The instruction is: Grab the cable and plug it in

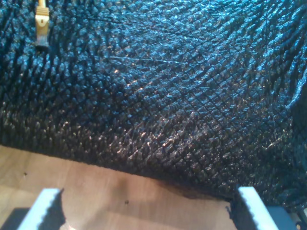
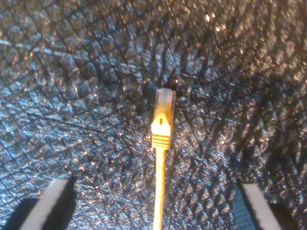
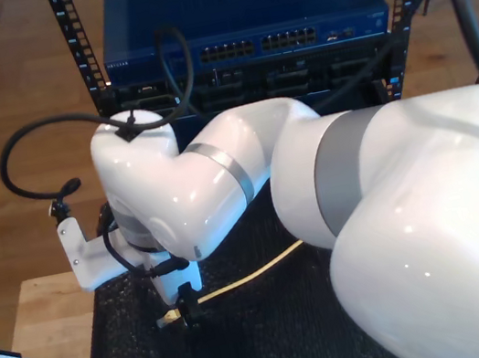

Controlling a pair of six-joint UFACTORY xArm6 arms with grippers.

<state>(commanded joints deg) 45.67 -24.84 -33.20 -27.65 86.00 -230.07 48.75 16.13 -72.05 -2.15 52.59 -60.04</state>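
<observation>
The pale yellow cable lies on the black mat, its clear plug and orange-yellow boot pointing away from my second gripper. That gripper is open, with the cable running midway between its wide-apart fingers and touching neither. In the exterior view my second gripper hangs just over the plug, and the cable trails toward the exterior view's right. My first gripper is open over the wooden table, well short of the plug.
A blue network switch with rows of ports sits in a rack behind the mat. The second arm's large white links cover the exterior view's right half. Black arm cables loop on the exterior view's left. Wooden table borders the mat.
</observation>
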